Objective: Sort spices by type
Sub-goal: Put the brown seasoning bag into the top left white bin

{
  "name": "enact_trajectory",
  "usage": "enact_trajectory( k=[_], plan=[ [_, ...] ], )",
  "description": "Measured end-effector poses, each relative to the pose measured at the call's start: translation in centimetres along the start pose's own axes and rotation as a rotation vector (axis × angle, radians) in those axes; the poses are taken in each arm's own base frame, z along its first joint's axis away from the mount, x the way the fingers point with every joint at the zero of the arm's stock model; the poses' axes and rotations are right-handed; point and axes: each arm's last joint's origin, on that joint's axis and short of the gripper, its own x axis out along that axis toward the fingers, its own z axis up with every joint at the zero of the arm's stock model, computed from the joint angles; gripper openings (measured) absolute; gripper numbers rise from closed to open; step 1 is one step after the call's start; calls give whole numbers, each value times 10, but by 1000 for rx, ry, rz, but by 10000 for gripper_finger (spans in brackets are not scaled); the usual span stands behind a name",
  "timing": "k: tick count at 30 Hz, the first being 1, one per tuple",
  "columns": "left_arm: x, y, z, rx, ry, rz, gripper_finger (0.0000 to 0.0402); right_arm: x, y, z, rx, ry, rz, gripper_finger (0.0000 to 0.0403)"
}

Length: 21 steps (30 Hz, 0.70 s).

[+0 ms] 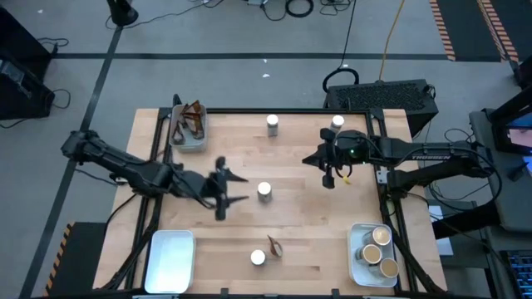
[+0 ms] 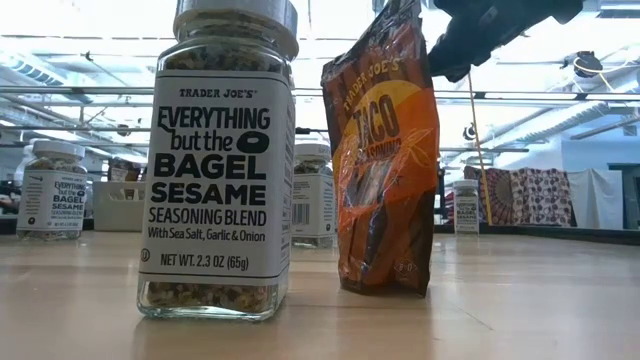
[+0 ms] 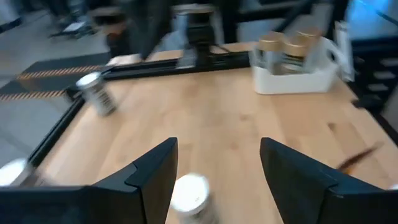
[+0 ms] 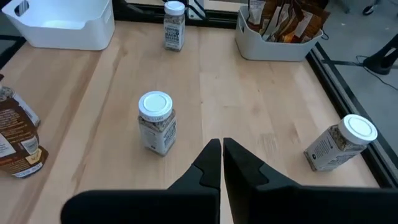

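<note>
Left gripper [image 1: 236, 188] mid-table, fingers spread, empty, pointed at white-lidded jar [image 1: 264, 192] just beyond fingertips. Right gripper [image 1: 330, 180] clenched on nothing, hovering at table's right. Other white-lidded jars scattered loose; sachets in far-left tray [image 1: 189, 143]; tan-lidded jars in near-right tray [image 1: 359, 266]; near-left tray [image 1: 170, 259] across from them.

Tabletop [image 1: 307, 241] centre blocked only by white-lidded jar [image 1: 264, 192], just ahead of open left claw [image 1: 235, 189]; bare wood left around it.
</note>
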Motion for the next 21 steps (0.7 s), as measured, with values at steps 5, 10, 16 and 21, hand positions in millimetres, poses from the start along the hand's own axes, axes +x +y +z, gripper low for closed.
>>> enact_trajectory(
  k=[5,10,16,21],
  plan=[
    [26,-30,23,102,21,-85,233,0,0,0,18,2,2,0],
    [43,-41,50,-32,67,-72,233,0,1,0,41,4,4,0],
    [47,-56,74,-21,193,-189,233,0,3,-1,43,9,10,0],
    [54,-69,89,-29,191,-229,233,0,7,0,43,6,26,0]
  ],
)
